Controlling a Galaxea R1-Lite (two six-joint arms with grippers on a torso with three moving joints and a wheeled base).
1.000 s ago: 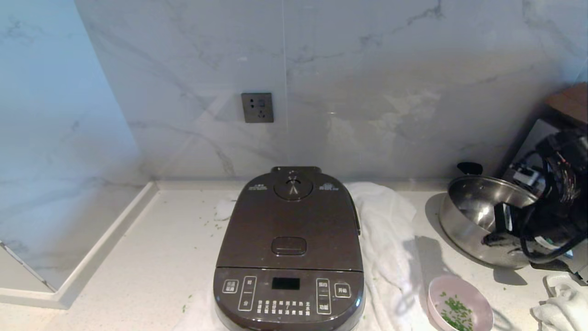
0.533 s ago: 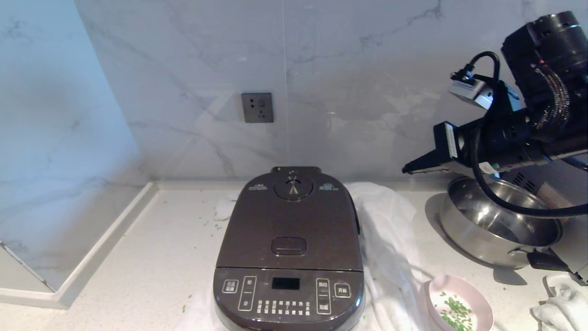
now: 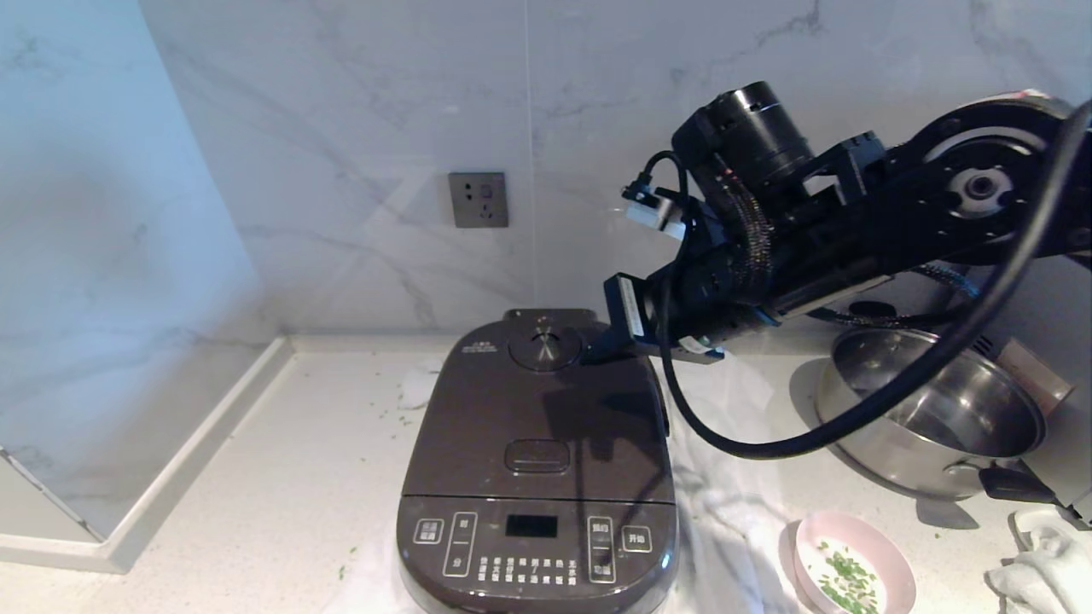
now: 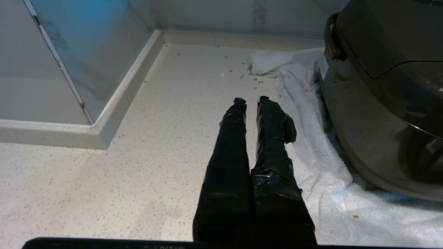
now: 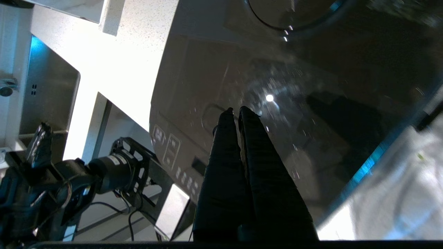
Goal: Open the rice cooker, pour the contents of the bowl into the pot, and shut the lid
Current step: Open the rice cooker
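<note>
The dark-brown rice cooker [image 3: 537, 512] stands at the counter's middle with its lid [image 3: 529, 401] down, so the pot is hidden. My right gripper [image 3: 593, 354] hangs shut and empty over the lid's rear right, beside the round steam cap [image 3: 544, 348]. In the right wrist view the right gripper [image 5: 235, 110] points toward the oblong button [image 5: 211, 116] without touching it. The pale pink bowl [image 3: 845, 576] with its green contents [image 3: 840, 573] sits at the front right. My left gripper [image 4: 251, 101] is parked shut above the counter, left of the cooker [image 4: 380, 103].
A white towel [image 3: 725, 477] lies under and to the right of the cooker. A steel pan [image 3: 930, 418] with black handles stands at the right. A crumpled cloth [image 3: 1041, 571] lies at the front right corner. A marble wall with a socket [image 3: 478, 199] closes the back.
My right arm has risen from beside the steel pan and swung left, so its shut gripper now hangs over the cooker's lid. Cooker and bowl have not moved.
</note>
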